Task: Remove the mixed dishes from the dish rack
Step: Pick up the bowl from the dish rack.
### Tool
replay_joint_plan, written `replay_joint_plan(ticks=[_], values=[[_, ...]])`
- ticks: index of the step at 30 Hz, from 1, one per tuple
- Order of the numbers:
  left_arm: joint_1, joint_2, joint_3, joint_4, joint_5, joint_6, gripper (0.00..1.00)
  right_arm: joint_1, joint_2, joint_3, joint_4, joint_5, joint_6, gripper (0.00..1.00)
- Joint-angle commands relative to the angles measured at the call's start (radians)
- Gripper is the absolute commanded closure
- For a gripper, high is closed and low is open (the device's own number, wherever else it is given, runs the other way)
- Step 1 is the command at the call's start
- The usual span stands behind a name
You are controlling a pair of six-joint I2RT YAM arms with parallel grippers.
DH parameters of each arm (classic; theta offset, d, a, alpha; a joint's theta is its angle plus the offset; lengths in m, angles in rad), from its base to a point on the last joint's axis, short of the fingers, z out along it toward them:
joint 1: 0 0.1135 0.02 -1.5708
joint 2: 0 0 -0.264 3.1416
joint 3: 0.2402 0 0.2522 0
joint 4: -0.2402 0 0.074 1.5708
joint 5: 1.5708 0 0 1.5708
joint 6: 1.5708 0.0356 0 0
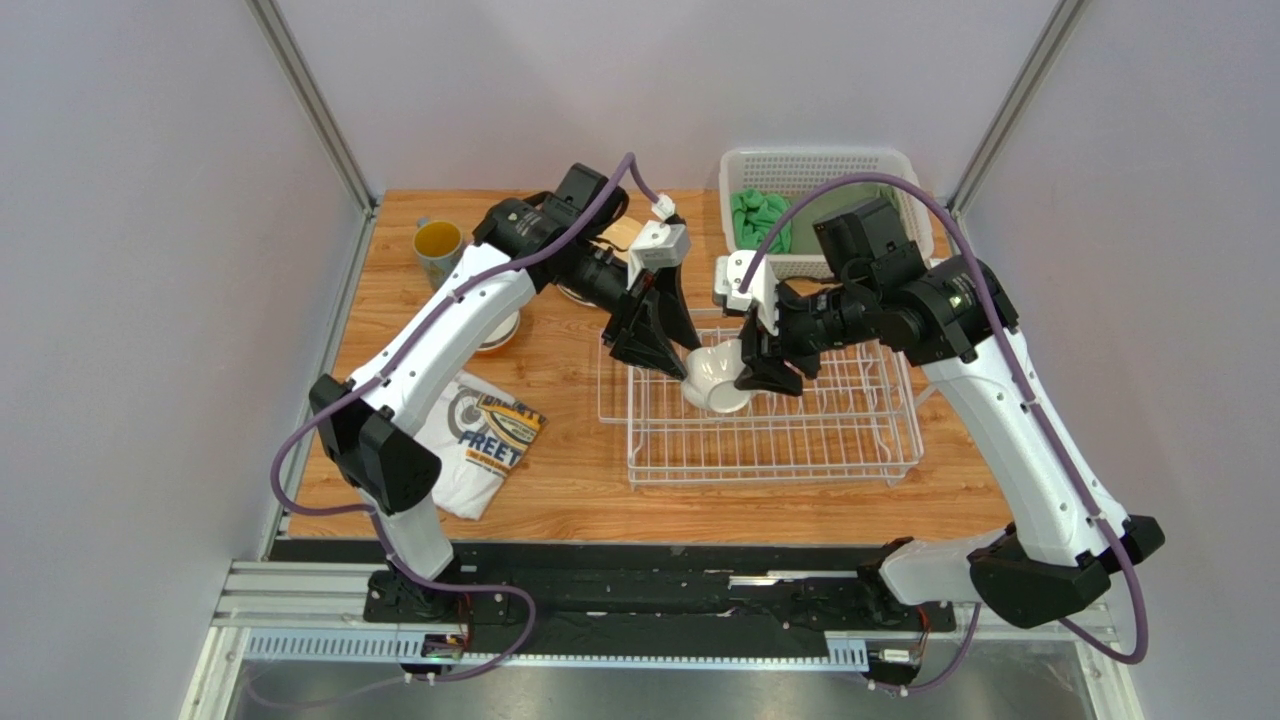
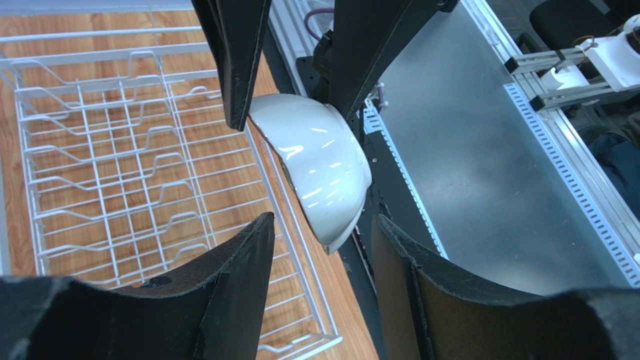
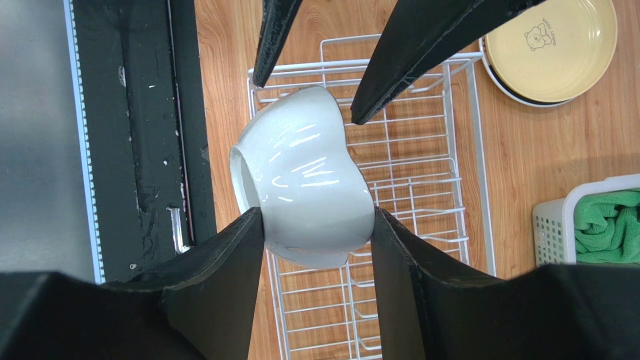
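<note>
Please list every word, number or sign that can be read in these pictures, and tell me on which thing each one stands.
"FREET": printed on the white T-shirt, seen from the top camera; any letters after these cannot be made out.
Small writing to the right of the bear drawing on the tan plate: too small to read.
No other text, label or number can be read in any view.

White left arm (image 1: 433, 327) and right arm (image 1: 1004, 432), black joints (image 1: 376, 450), purple cables (image 1: 842, 179), black wedge-shaped pincer fingers (image 3: 218, 300)
</note>
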Motion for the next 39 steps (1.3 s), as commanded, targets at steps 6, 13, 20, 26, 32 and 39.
replay_joint_plan(ticks=[6, 13, 20, 26, 32, 39], values=[[-0.038, 0.000, 0.025, -0.017, 0.065, 0.030, 0.49, 0.031, -0.033, 0.026, -0.073, -0.014, 0.042, 1.00], [-0.082, -0.015, -0.007, -0.015, 0.060, 0.016, 0.58, 0.049, -0.036, 0.000, -0.042, 0.025, 0.052, 1.00], [-0.097, -0.020, -0.037, -0.014, 0.030, -0.005, 0.88, 0.058, -0.046, -0.016, -0.018, 0.064, 0.056, 1.00], [-0.105, -0.029, -0.053, 0.006, 0.032, -0.043, 1.00, 0.075, -0.059, -0.066, 0.042, 0.117, 0.073, 1.00], [-0.107, -0.037, -0.039, 0.015, 0.033, -0.082, 1.00, 0.106, -0.086, -0.146, 0.134, 0.213, 0.085, 0.96], [-0.107, -0.023, 0.012, -0.024, 0.052, -0.077, 1.00, 0.118, -0.090, -0.206, 0.219, 0.317, 0.095, 0.88]])
